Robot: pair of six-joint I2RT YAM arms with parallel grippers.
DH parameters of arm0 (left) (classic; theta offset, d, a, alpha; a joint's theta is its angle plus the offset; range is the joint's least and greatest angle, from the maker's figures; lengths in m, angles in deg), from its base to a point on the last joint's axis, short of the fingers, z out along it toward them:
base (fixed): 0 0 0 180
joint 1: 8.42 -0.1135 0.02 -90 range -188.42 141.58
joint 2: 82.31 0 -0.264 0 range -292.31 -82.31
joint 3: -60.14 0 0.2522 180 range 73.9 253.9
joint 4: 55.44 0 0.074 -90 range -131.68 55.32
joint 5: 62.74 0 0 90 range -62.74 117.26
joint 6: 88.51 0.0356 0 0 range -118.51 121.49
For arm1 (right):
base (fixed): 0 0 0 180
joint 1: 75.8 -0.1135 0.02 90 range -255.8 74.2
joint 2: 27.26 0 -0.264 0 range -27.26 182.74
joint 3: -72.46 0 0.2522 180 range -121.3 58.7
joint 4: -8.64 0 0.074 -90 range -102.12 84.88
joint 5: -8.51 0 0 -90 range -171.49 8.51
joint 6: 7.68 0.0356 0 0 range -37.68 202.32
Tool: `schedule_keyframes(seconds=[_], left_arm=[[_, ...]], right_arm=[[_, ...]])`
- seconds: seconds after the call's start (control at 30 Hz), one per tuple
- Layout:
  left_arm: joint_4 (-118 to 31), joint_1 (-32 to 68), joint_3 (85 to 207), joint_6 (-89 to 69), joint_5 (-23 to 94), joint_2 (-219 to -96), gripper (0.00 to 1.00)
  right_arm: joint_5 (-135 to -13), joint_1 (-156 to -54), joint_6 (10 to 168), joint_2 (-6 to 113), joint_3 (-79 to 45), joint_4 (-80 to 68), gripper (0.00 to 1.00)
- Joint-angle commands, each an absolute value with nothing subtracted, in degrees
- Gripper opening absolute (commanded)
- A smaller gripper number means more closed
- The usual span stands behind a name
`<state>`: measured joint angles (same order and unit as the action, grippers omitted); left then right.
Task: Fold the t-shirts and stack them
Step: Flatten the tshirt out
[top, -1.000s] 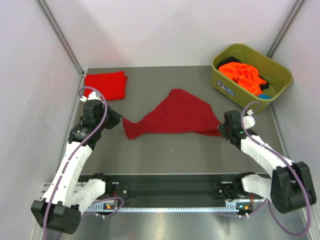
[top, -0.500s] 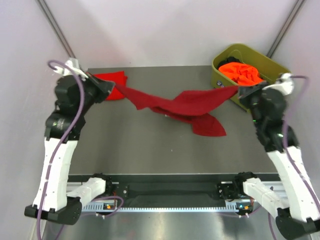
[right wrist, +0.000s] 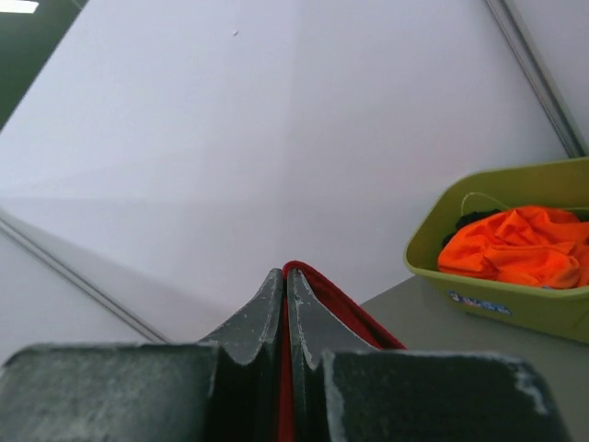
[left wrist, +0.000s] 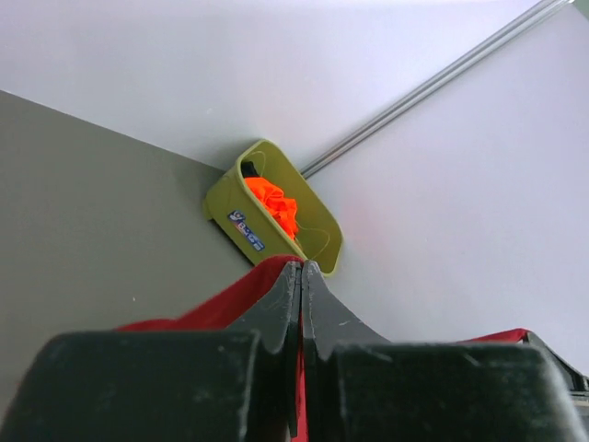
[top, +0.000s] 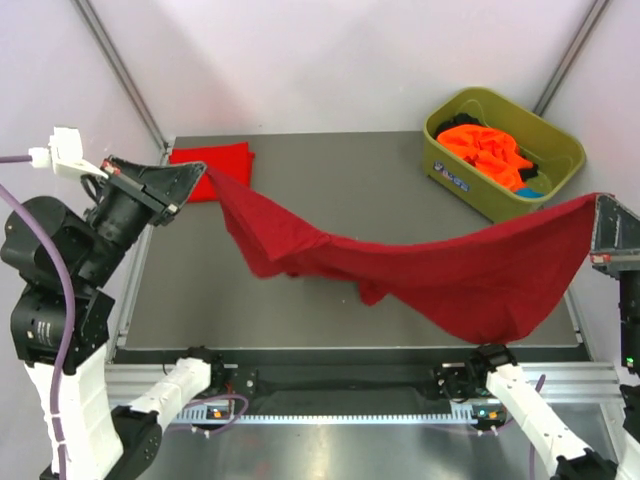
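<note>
Top: shirt (top: 450, 275) hangs stretched in the air over desk (top: 200, 300), one edge clamped in left pincer (top: 197, 178), the other in right pincer (top: 598, 205); spreading step, I judge
Left wrist: jaws closed on red cloth
Right wrist: same
Next you probably lower it flat under even tension, then fold

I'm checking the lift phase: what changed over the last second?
Both arms rose and spread apart; the left gripper and right gripper raised the dark crimson cloth t-shirt from the grey table and stretched it, sagging, between them. Both stayed shut on it. The folded brighter red shirt and olive-green plastic tub of orange shirts stayed put.
</note>
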<state>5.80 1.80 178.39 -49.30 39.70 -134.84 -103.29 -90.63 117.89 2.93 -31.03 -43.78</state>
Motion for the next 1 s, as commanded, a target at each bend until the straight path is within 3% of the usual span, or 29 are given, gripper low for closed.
schedule_keyframes(seconds=[0.0,0.3,0.57,0.73,0.97], left_arm=[[7.1,1.6,180.07,-47.73,39.21,-139.51,0.0],[-5.11,1.6,183.23,-42.55,28.16,-153.75,0.0],[-7.4,1.51,208.8,-38.95,24.27,-174.41,0.0],[-8.81,1.43,209.96,-36.92,20.15,-171.27,0.0],[-7.23,1.43,202.41,-35.95,19.35,-158.0,0.0]], right_arm=[[-103.11,-90.3,114.84,7.53,-29.38,-44.16,0.0],[-93.8,-90.3,108.61,23.76,-24.0,-21.59,0.0],[-88.62,-89.25,104.82,43.64,-39.11,-15.75,0.0],[-86.77,-88.98,104.91,43.93,-44.22,-17.6,0.0],[-86.59,-88.9,104.91,32.44,-41.59,-25.15,0.0]])
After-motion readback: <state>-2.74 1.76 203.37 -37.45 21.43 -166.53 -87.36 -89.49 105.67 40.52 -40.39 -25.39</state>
